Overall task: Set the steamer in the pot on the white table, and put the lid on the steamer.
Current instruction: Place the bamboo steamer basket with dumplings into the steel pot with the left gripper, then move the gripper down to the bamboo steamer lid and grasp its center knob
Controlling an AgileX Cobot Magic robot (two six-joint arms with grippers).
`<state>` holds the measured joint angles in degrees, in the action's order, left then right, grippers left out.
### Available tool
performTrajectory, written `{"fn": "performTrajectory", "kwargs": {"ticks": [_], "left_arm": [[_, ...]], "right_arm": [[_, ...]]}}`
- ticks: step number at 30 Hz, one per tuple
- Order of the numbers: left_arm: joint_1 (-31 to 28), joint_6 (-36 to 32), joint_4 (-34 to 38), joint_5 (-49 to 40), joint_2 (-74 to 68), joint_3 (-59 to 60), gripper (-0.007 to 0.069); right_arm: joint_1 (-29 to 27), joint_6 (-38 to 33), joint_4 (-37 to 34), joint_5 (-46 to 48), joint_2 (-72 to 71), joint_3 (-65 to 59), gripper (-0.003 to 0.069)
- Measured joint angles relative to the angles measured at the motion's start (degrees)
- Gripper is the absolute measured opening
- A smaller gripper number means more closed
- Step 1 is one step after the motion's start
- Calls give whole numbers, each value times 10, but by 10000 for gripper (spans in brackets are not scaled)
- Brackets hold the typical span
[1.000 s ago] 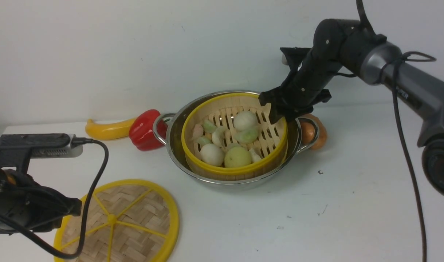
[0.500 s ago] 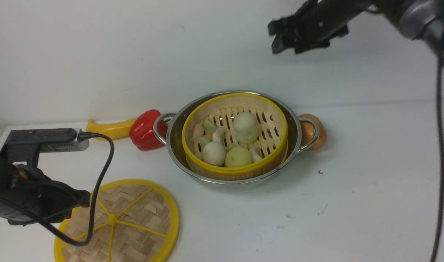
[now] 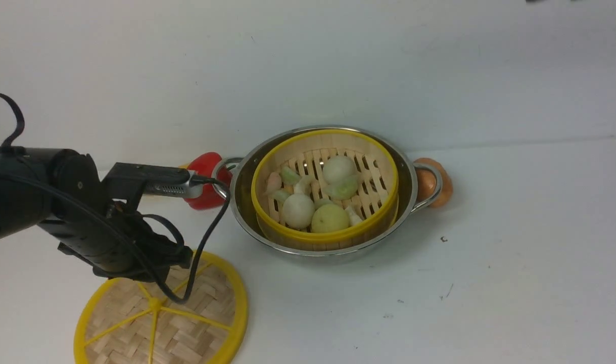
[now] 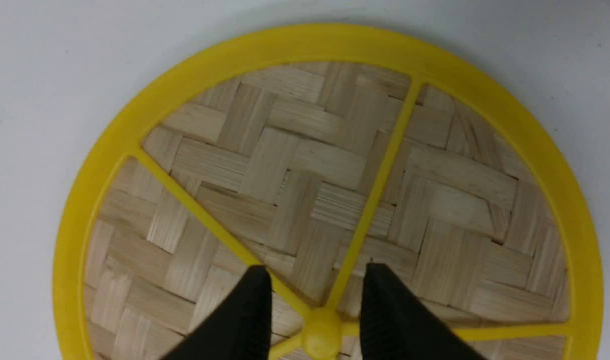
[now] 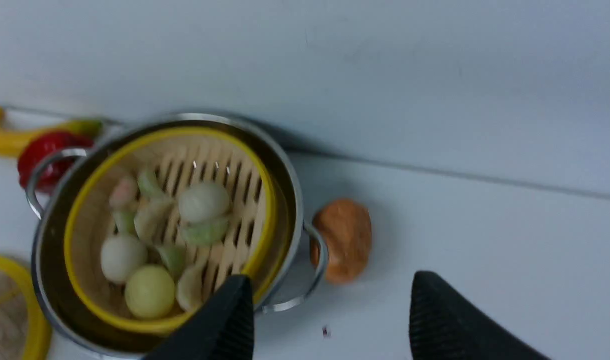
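Front view: my steamer (image 3: 325, 237) sits inside the pot (image 3: 338, 251). My left gripper (image 4: 317, 290) is open and empty, seemingly just above the lid (image 3: 237, 313); my right gripper (image 5: 335, 300) hangs open too.

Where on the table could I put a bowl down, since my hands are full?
Judging by the front view, the white table looks bare right of the pot and copper-brown object, and nearer, right of the lid. It's covered by the lid, under the left gripper.

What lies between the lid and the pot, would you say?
Only bare white tabletop separates the lid from the pot, as the front view shows.
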<state>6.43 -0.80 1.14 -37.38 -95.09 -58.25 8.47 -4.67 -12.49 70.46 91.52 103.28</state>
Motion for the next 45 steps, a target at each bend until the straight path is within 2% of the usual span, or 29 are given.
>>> {"fn": "performTrajectory", "kwargs": {"ticks": [5, 10, 15, 26, 30, 34, 37, 40, 45], "left_arm": [[0, 4, -2, -25, -3, -3, 241], [0, 4, -1, -46, -4, -3, 241], [0, 4, -1, -47, -6, -3, 241], [1, 4, 0, -44, -63, -5, 237], [1, 4, 2, -50, -63, -10, 132], [1, 4, -27, -90, -56, -26, 114], [1, 4, -68, -178, -27, -78, 114], [13, 3, -79, -234, -5, -172, 114], [76, -25, -46, -253, -40, -359, 114]], "right_arm": [[0, -17, -12, 0, -99, -152, 412], [0, -22, -14, -43, -186, -306, 380], [0, -30, -29, -82, -228, -393, 347], [0, -63, -83, -100, -240, -422, 325], [0, -65, -86, -98, -240, -422, 325], [0, -65, -85, -80, -240, -422, 325], [0, -65, -66, -56, -240, -422, 324], [0, -65, -52, -48, -240, -422, 324], [0, -65, -51, -38, -241, -422, 324]]}}
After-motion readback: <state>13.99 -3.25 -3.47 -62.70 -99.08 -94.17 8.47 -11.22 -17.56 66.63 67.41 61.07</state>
